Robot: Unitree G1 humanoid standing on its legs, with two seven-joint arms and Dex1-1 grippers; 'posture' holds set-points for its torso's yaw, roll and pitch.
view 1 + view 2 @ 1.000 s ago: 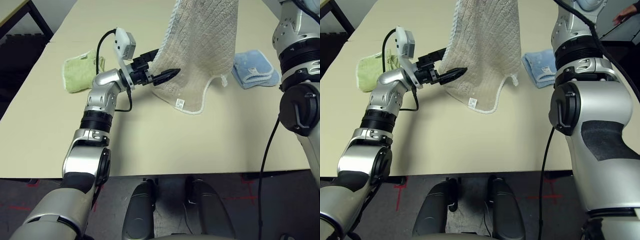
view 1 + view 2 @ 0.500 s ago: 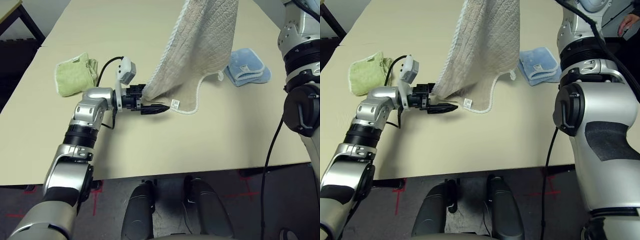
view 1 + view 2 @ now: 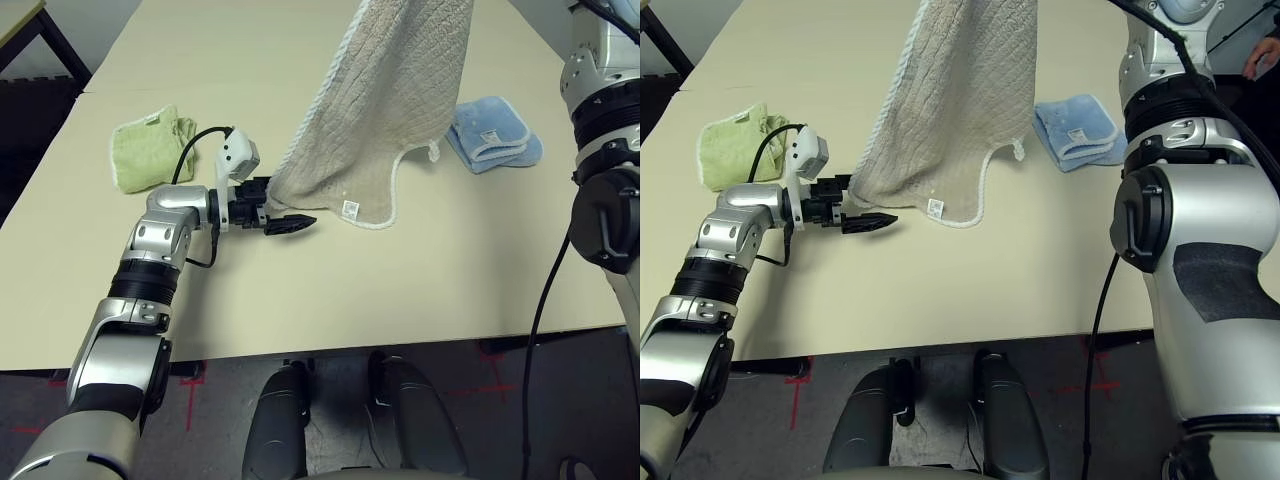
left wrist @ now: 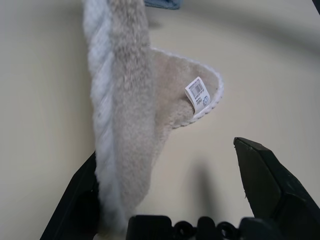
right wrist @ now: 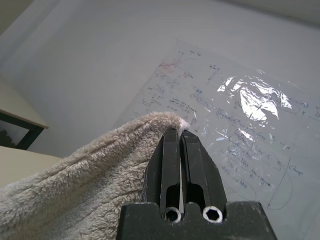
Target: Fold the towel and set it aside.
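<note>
**A:** Where is the towel, and what has hold of it?

**B:** The beige towel (image 3: 385, 110) hangs from above the table (image 3: 300, 300). In the right wrist view, the right gripper (image 5: 180, 145) has its two black fingers pressed together on the towel's top edge, pinching it. The cloth drapes down from there, and its lower white-stitched edge rests on the tabletop, with a small white label (image 3: 350, 209) near that edge.

**A:** And the other hand?

**B:** The left gripper (image 3: 268, 210) sits low over the table at the towel's lower left corner. Its fingers are spread wide. In the left wrist view, the towel's white corded edge (image 4: 102, 135) runs down between them, lying against one finger (image 4: 77, 205) while the other finger (image 4: 265, 185) stands well apart from the cloth. They have not closed on it.

**A:** Anything else nearby?

**B:** A light green cloth (image 3: 150, 150) lies beyond the left gripper, to its outer side. A folded light blue cloth (image 3: 495, 132) lies past the towel, toward the right arm.
</note>
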